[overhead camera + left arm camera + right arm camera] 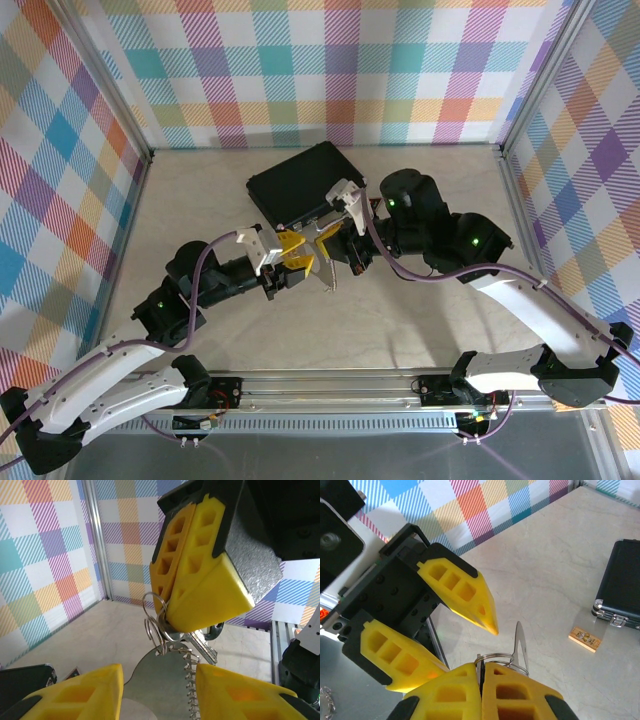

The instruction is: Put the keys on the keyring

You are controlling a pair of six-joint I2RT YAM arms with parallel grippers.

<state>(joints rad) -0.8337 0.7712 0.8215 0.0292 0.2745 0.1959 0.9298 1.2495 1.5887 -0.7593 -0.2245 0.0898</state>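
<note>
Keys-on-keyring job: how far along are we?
Done: keys and keyring are up off the table, close together. In hand: right gripper is shut on wire loops by the keys; the keyring sits between the left gripper's fingers, grip unclear. Left: no key visibly threaded on yet, so the threading itself.

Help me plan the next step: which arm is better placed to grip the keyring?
Left. The left hand is open astride the hanging keyring, while the right hand is shut on the ring and key.
</note>
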